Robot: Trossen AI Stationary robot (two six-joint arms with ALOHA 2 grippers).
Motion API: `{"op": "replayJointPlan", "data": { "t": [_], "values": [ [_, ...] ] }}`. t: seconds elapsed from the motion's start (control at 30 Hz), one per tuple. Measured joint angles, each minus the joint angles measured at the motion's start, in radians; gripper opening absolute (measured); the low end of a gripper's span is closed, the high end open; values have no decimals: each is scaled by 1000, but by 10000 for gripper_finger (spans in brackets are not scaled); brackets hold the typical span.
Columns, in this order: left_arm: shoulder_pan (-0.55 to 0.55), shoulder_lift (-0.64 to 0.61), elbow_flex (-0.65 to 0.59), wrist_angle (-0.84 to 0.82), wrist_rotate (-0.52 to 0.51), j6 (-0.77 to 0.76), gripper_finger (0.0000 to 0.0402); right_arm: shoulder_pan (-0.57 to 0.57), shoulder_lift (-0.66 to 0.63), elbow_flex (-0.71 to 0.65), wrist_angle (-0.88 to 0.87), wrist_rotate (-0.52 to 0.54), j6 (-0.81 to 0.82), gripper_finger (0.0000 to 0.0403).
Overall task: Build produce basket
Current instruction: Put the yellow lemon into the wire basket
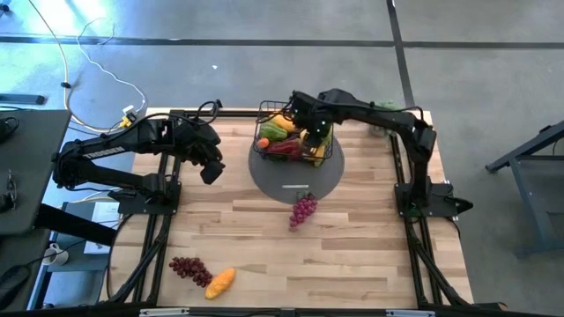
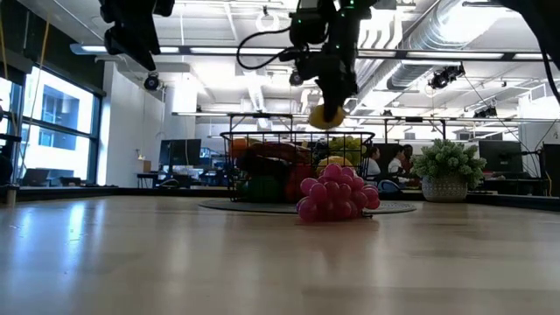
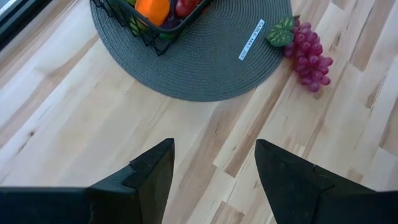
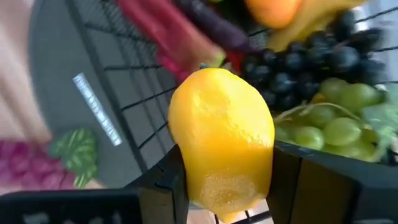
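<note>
The black wire basket (image 1: 291,141) stands on a round grey mat (image 1: 295,176) at the table's far middle. It holds produce: dark grapes (image 4: 298,62), green grapes (image 4: 336,127), a red pepper and orange fruit. My right gripper (image 2: 328,103) hangs over the basket's right part, shut on a yellow lemon (image 4: 221,137). A pink-purple grape bunch (image 1: 302,210) lies on the table at the mat's near edge. My left gripper (image 3: 214,168) hovers open to the left of the mat, with nothing between its fingers. My right gripper pinches the lemon's two sides (image 4: 186,155) between its two fingers (image 4: 298,177). The fingers point steeply down from above. The lemon hangs clear, just above the basket's rim (image 2: 297,136), with its lower end showing below the fingertips.
A dark red grape bunch (image 1: 189,269) and an orange piece of produce (image 1: 220,282) lie near the table's front left. A potted grey-green plant (image 2: 448,171) stands at the far right corner. Bare wood spreads across the table's middle and near right.
</note>
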Motion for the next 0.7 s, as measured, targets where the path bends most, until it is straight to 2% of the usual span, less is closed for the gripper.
{"op": "replayJointPlan", "data": {
  "t": [0.17, 0.53, 0.7],
  "values": [
    [0, 0, 0, 0, 0, -64, 211, -32, 10, 0, -23, -97, -107, 121],
    [-26, 0, 0, 0, 71, -262, 211, -37, 66, 0, -52, -115, -222, 124],
    [-98, 0, 0, 0, 69, -334, 211, -30, 67, 0, -33, -33, -246, 209]
  ]
}}
